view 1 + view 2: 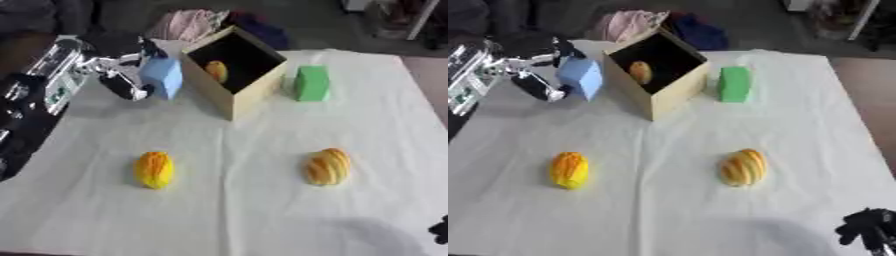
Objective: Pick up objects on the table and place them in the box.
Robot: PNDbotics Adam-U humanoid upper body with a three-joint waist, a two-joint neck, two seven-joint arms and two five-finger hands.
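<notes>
A white cloth (262, 210) covers the table from the near edge to the far edge, lightly creased; a soft grey shadow lies on it near the near right corner; beyond the far edge, a heap of pink striped fabric (188, 25) sits on the dark floor, and just to its right lies a dark blue bundle (702, 32); at the far right corner a white slanted bar (866, 17) shows, with blurred clutter beside it that cannot be made out.
</notes>
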